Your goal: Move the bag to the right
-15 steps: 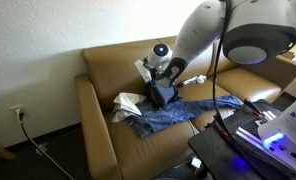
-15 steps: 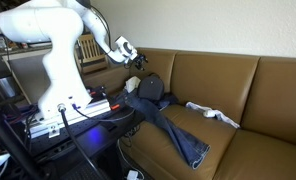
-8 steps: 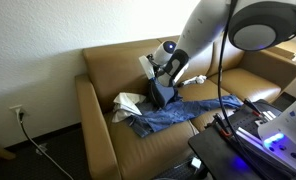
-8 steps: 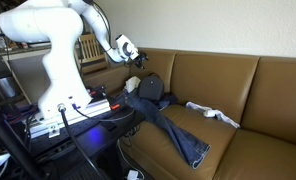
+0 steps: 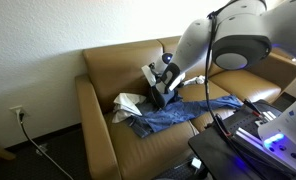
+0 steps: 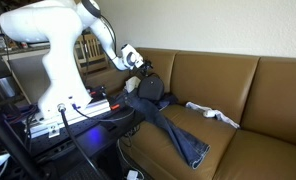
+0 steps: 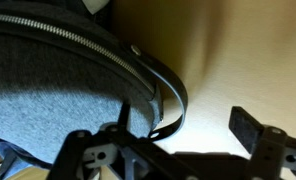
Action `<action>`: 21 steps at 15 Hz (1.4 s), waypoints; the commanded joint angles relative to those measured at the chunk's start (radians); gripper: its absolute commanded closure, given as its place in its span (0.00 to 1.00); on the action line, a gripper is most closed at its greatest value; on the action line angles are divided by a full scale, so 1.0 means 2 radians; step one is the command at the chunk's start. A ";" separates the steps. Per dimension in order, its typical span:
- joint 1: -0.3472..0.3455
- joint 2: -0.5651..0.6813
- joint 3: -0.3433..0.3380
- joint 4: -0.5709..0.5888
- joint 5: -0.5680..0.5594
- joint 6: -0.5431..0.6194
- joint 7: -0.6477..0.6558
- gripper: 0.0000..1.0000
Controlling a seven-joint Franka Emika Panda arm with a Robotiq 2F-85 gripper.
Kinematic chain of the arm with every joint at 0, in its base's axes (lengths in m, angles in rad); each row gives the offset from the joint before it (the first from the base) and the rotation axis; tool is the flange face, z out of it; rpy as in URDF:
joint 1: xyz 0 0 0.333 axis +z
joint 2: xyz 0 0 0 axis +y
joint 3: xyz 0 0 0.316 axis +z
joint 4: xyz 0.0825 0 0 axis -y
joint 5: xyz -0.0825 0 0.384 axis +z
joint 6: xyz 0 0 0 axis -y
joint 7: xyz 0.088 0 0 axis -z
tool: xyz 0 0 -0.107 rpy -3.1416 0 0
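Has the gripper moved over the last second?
Yes. In an exterior view the gripper has dropped from about the sofa backrest's top edge to below it, ending close above the dark bag.

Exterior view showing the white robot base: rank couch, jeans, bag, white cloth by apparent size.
1. couch
2. jeans
3. bag
4. white cloth. The bag is rounder and the cloth longer and thinner, and the bag covers more area.

No text, label, brand, number or sign can be read in any view.
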 commanded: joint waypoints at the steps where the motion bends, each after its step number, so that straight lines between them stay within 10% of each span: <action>1: -0.024 0.050 0.002 0.065 0.034 0.030 -0.029 0.00; 11: -0.015 0.154 -0.051 0.167 0.049 0.037 0.014 0.00; 13: -0.003 0.124 -0.053 0.113 0.054 0.071 -0.005 0.00; 14: 0.003 0.128 -0.056 0.108 0.063 0.081 -0.011 0.25; 21: 0.024 0.124 -0.072 0.124 0.213 0.054 -0.128 0.68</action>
